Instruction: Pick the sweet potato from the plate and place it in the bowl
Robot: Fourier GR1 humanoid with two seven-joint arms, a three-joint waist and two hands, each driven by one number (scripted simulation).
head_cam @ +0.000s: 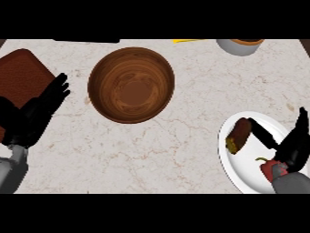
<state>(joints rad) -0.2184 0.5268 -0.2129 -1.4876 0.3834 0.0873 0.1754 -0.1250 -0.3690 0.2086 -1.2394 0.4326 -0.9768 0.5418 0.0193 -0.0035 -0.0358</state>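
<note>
Right hand [292, 144] over white round plate [241, 170], fingers spread beside brown oblong sweet potato [239, 132]. Round wooden bowl [132, 84] apart. Left hand [31, 113] resting, fingers straight.

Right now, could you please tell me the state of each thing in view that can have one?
sweet potato: lying on the plate, not yet lifted
white plate: holds the sweet potato
wooden bowl: upright, empty
right hand: open over the plate, a finger reaching to the sweet potato
left hand: open, resting at the left
</note>
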